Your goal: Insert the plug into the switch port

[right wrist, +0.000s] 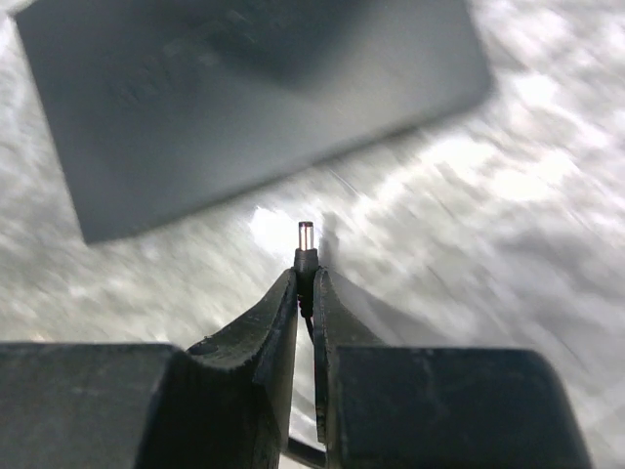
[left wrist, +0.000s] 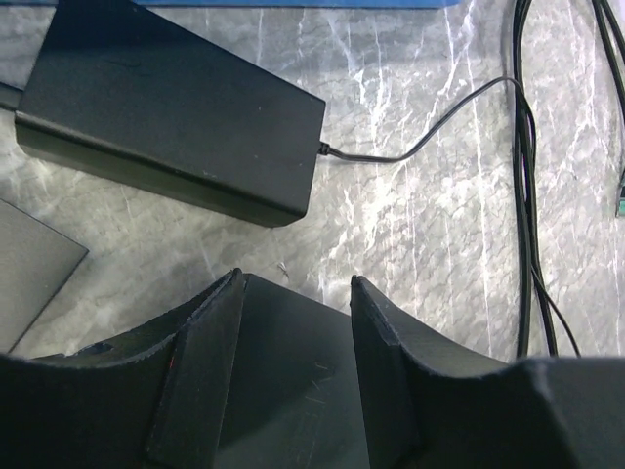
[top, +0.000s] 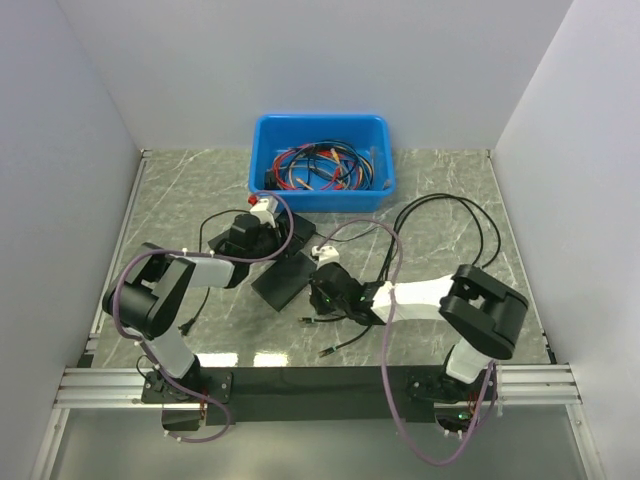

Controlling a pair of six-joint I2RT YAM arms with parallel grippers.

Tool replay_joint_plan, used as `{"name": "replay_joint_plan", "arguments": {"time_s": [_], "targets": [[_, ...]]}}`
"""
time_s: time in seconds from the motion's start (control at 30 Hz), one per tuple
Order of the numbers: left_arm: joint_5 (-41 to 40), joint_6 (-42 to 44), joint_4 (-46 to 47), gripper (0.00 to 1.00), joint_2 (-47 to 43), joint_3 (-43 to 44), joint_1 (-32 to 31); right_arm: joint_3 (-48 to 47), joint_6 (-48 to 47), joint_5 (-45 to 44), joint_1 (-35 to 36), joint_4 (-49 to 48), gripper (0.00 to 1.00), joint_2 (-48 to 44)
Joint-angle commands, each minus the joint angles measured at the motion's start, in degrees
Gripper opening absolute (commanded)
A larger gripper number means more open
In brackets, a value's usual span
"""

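Note:
My right gripper (right wrist: 305,276) is shut on the plug (right wrist: 306,256), a small black connector on a thin black cable. Its brass tip sticks out past the fingertips and points at the near edge of the switch (right wrist: 254,98), a flat dark box, with a short gap between them. In the top view the right gripper (top: 325,288) sits just right of the switch (top: 285,275). My left gripper (top: 252,245) is at the switch's far left end. In the left wrist view its fingers (left wrist: 200,362) straddle a flat dark box (left wrist: 283,391) that fills the gap. No port is visible.
A black brick adapter (left wrist: 166,127) with a thin lead lies ahead of the left gripper. A blue bin (top: 322,160) of red, blue and black cables stands at the back. Black cables (top: 440,215) loop at the right. A loose thin cable end (top: 325,352) lies near the front.

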State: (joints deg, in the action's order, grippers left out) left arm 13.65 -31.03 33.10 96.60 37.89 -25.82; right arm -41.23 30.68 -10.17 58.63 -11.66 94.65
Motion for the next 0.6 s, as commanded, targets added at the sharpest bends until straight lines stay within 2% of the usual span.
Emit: {"name": "replay_joint_plan", "arguments": {"time_s": [0.0,0.27,0.57], "targets": [[0.7,1.8,2.6,0.53,-1.2,-0.3,0.7,1.3,0.7,-3.9,0.2,6.4,0.0,-6.7],[3.0,-0.2,11.7,0.54,-0.7,-4.9,1.0,0.5,-4.0,-3.7,-1.6,12.4,0.0,-11.7],[8.7,-0.7,20.3,0.53,1.6,-8.5,1.0,-1.8,-7.6,-1.7,-5.6,11.7,0.0,-6.0]]}}
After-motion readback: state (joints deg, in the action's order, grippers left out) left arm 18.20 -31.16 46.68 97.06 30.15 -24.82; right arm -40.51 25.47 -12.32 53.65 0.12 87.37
